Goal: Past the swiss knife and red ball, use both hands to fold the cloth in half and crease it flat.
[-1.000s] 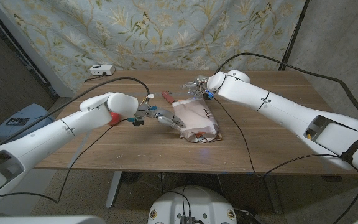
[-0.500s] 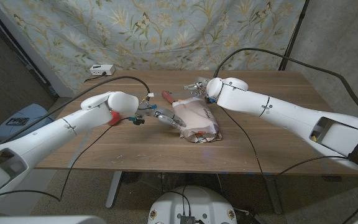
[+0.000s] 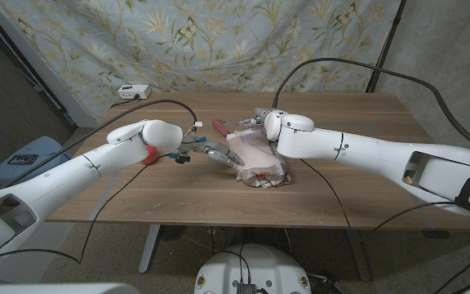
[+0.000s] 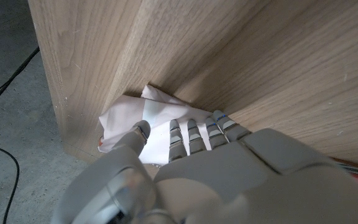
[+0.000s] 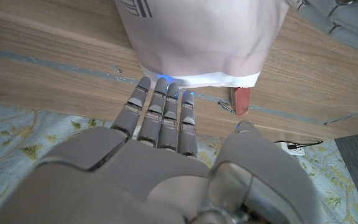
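The cloth (image 3: 258,158) is a soft, pale pink-white fabric with printed markings at its near edge, lying rumpled and already doubled over on the wood-grain counter (image 3: 365,188), directly between the two hands. The left hand (image 3: 219,155), smooth grey plastic with segmented fingers, reaches onto the cloth's nearer side edge; the left wrist view shows its fingers (image 4: 194,134) extended and lying on the white fabric (image 4: 148,121), pressing rather than pinching, so it holds nothing. The right hand (image 3: 255,120) sits at the cloth's far edge; in the right wrist view its fingers (image 5: 163,115) are straight, side by side, with their tips hovering above the rolled hem of the cloth (image 5: 204,37), also grasping nothing. The swiss knife (image 3: 219,128), a slim red oblong with a small metal ring visible in the right wrist view (image 5: 241,101), lies on the wood just beside the right hand's thumb, off the cloth's far corner. The red ball (image 3: 148,155) peeks out, mostly hidden, behind the left wrist.
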